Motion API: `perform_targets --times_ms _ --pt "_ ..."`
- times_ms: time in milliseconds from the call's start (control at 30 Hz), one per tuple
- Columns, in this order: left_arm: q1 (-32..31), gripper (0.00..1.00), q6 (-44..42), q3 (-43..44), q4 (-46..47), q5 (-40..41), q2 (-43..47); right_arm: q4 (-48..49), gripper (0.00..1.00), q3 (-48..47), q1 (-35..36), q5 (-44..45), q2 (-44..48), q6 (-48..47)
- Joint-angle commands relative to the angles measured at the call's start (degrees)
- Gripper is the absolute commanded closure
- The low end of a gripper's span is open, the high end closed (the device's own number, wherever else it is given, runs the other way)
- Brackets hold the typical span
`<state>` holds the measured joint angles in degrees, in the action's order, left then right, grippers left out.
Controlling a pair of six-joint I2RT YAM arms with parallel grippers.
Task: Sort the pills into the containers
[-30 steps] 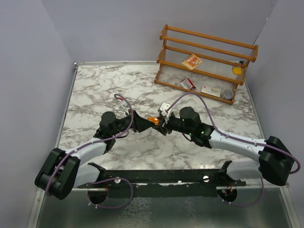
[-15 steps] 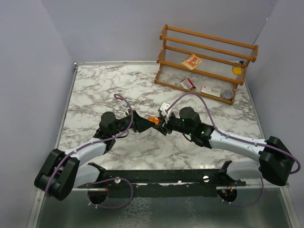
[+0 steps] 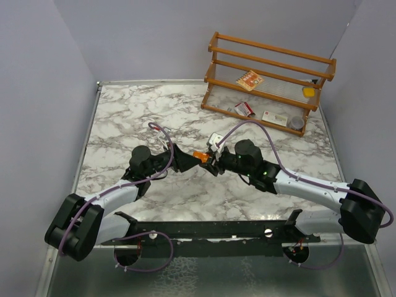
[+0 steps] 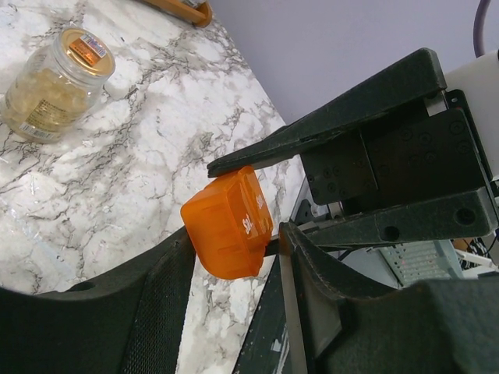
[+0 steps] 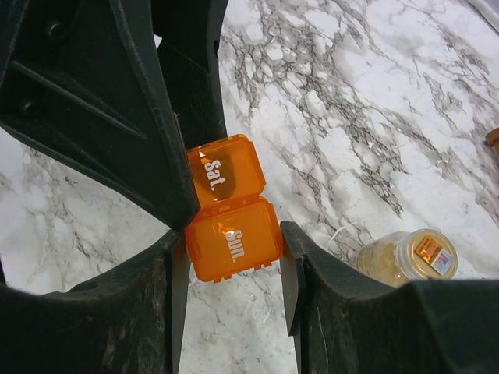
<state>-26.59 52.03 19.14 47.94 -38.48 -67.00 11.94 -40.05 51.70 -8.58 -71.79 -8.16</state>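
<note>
Orange pill box (image 5: 226,214) held off the marble table (image 3: 136,111) between both grippers, 2 cells showing: Sat. and Sun.
Right gripper (image 5: 230,238) pinches the Sun. cell across its sides, jaws narrow. Left gripper (image 4: 234,234) brackets the Sat. end; can't tell if it's clamped or just touching. Looks like a lid-open step: keep the right pinch off the lid seam and let left work only the Sat. flap, slowly, or the box may twist out. Pill jar (image 4: 54,82) stands near the box, lid on. Wooden rack (image 3: 269,77) with packets (image 3: 249,80) and grey tin (image 3: 296,123) is well apart from the box. Only crowding: 2 sets of fingers at the box.
</note>
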Motion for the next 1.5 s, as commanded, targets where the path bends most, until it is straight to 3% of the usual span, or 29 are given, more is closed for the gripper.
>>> perform_targets --times_ms 0,333,1233,1467 --pt "-0.3 0.51 0.4 0.1 2.3 -0.3 1.0 -1.5 0.99 0.9 0.2 2.1 1.1 -0.8" --pt "-0.3 0.51 0.3 0.1 2.4 0.2 1.6 -2.8 0.99 1.5 0.2 3.2 2.5 -0.9" --pt "-0.3 0.66 0.5 0.8 2.5 -0.6 0.4 -2.2 0.99 1.4 0.2 1.8 2.0 -0.9" --pt "-0.3 0.83 0.4 0.9 3.2 -1.3 0.4 -2.1 0.99 1.2 0.2 1.4 1.5 -0.6"
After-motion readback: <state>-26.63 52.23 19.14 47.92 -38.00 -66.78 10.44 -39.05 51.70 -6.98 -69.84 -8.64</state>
